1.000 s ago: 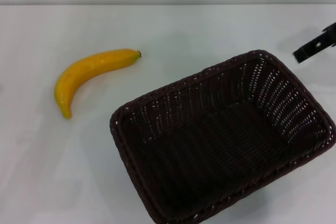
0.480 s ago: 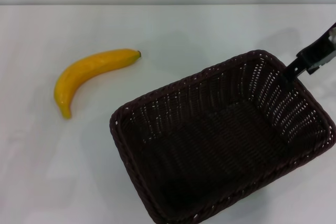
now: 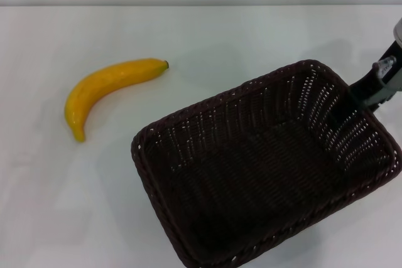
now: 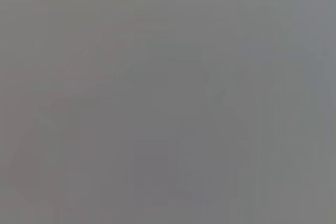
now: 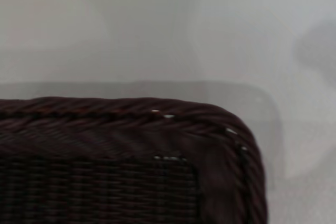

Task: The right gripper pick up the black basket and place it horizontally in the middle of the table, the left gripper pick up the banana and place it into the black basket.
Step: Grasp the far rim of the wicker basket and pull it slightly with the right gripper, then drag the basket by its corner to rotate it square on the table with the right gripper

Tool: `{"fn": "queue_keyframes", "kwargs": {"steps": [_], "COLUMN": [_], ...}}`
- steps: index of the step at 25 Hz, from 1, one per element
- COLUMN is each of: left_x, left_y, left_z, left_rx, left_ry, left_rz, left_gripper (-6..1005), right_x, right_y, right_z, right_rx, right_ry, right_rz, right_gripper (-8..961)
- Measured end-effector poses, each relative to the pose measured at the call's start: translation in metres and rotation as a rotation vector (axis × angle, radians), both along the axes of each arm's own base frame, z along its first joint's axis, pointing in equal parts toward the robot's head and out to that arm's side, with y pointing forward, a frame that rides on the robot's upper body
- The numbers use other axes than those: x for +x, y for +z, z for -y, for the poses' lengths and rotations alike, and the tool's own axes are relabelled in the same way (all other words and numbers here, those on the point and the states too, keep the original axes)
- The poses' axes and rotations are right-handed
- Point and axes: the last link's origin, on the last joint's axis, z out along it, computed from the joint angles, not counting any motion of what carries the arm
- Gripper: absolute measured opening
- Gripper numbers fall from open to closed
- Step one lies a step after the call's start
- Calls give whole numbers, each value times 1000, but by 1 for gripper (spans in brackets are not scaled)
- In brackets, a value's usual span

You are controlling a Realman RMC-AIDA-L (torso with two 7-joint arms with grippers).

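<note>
The black basket point(image 3: 264, 167) is sitting skewed on the near right of the table point(image 3: 207, 36). The right gripper point(image 3: 377, 87) is hanging at its far right rim. The banana point(image 3: 107, 89) is lying apart, far left.

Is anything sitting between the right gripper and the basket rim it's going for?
Nothing visible. The right gripper is at the black basket by its far right rim, with no object between them. The banana lies well off on the table to the left.
</note>
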Motion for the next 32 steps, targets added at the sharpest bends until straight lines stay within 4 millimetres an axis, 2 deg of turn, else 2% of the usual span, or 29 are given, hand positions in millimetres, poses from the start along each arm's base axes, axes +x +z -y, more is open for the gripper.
{"fn": "queue_keyframes", "kwargs": {"steps": [6, 12, 17, 26, 31, 32], "left_x": [-1, -6, -6, -6, -9, -10], "left_y": [2, 6, 10, 14, 25, 33], "left_z": [-1, -1, 0, 0, -2, -3], "left_rx": [11, 35, 62, 112, 178, 199], "left_ry": [8, 38, 43, 82, 109, 111], "left_rz": [2, 15, 16, -34, -40, -39], "left_gripper": [880, 880, 880, 880, 880, 880], "right_x": [0, -1, -7, -4, -9, -10], "right_y": [-4, -11, -12, -10, -13, -14], "right_z": [1, 5, 4, 0, 0, 0], "right_rx": [8, -23, -14, 68, 145, 153], "right_ry": [-12, -27, -38, -96, -181, -192], "right_rz": [38, 35, 5, 31, 11, 8], "right_gripper": [796, 600, 367, 219, 153, 144]}}
